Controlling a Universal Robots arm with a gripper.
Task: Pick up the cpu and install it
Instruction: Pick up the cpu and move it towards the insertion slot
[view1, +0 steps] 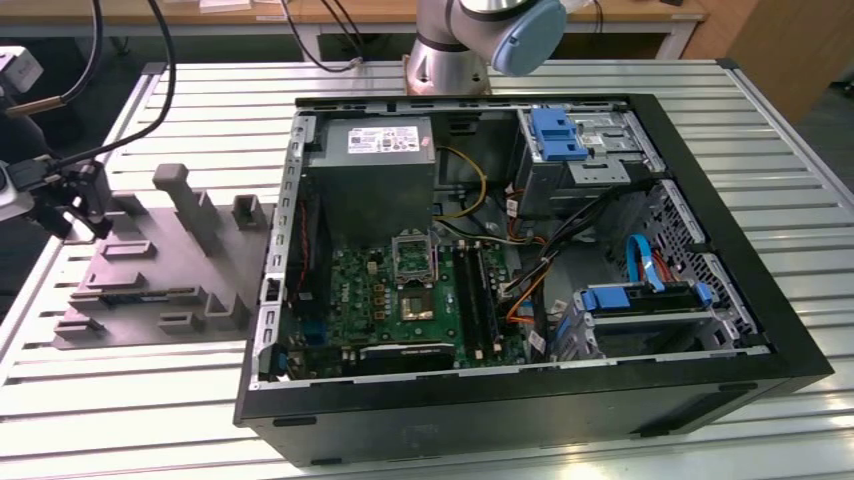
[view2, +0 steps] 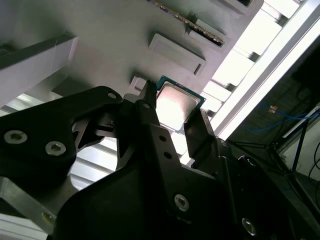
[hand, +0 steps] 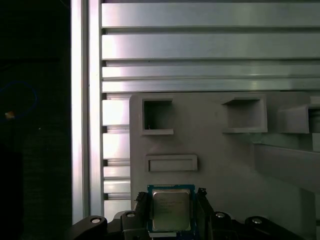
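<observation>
cpu (hand: 170, 210) clamped in my claw, over the tray's corner

my claw (view2: 174, 107) is closed on the cpu: in both wrist views my two dark fingers (hand: 201, 202) sit against its opposite edges, and its pale silver top faces the cameras with a thin green rim around it. under it lies the grey moulded tray (hand: 215, 150), with a shallow rectangular recess just beyond the chip and two deeper square pockets further on. whether the chip has left the tray's surface i cannot tell. in the exterior view my claw (view1: 74, 205) hangs at the tray's far end on the exterior view's left, above the slatted metal table (view1: 134, 400), well apart from the open computer case (view1: 747, 330) and its green motherboard (view1: 387, 300).
</observation>
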